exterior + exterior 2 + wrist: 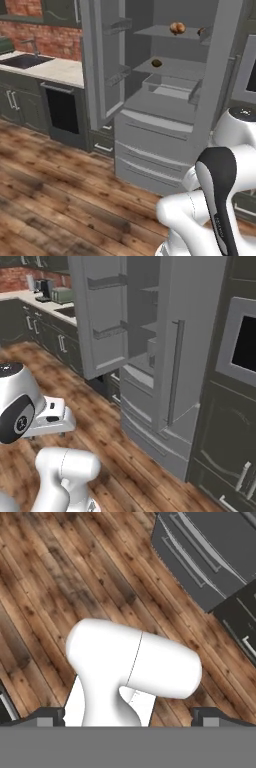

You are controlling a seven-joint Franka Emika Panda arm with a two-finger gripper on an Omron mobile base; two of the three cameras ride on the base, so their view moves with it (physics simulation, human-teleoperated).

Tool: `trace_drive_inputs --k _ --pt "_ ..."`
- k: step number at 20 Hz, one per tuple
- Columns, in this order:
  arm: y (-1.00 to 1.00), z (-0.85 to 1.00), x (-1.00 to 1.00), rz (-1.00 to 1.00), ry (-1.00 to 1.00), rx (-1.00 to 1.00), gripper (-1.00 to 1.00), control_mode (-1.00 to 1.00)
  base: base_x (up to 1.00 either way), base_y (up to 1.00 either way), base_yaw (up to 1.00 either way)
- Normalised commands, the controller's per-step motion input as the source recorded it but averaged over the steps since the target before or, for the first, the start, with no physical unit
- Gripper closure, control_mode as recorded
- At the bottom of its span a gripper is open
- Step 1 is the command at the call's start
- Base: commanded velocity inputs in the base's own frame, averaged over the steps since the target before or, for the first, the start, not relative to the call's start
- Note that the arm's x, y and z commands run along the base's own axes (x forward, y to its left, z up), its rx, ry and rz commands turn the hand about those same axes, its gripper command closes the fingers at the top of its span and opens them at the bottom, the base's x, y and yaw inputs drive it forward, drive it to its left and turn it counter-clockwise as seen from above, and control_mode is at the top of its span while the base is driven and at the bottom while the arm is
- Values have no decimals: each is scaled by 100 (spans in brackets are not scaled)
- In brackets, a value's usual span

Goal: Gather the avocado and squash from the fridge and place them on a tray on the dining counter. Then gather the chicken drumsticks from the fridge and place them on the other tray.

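While the fridge [165,100] stands with its left door swung wide, the arm is folded low in front of it and the first fetch has not begun. On the fridge's middle shelf sits the avocado [156,63], a small dark ball, alone and well apart from anything else. One shelf up rests a rounded orange-brown item, most likely the squash [177,28], and at that shelf's right end a reddish-brown bit pokes out from behind the fridge's other door, possibly a drumstick [201,32], though it is too hidden to call. Down in the hand view, the gripper [128,719] points at the wood floor in front of the fridge's drawers, its two dark fingertips [47,717] spread as wide as they go, nothing between them. So the step in hand looks like the approach: next the arm must unfold, rise to shelf height and reach into the fridge toward the avocado or squash without clipping the open door. No brand, label or writing can be read anywhere.
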Motion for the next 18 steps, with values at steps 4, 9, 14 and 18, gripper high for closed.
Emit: trace_drive_inputs --k 4,9,14,18 --pt "0 0 0 0 0 0 -100 100 41 14 -29" --pt "0 0 0 0 0 0 -100 100 45 24 -32" --pt "0 0 0 0 0 0 -100 100 51 32 -34" --pt "0 0 0 0 0 0 -100 100 52 35 -35"
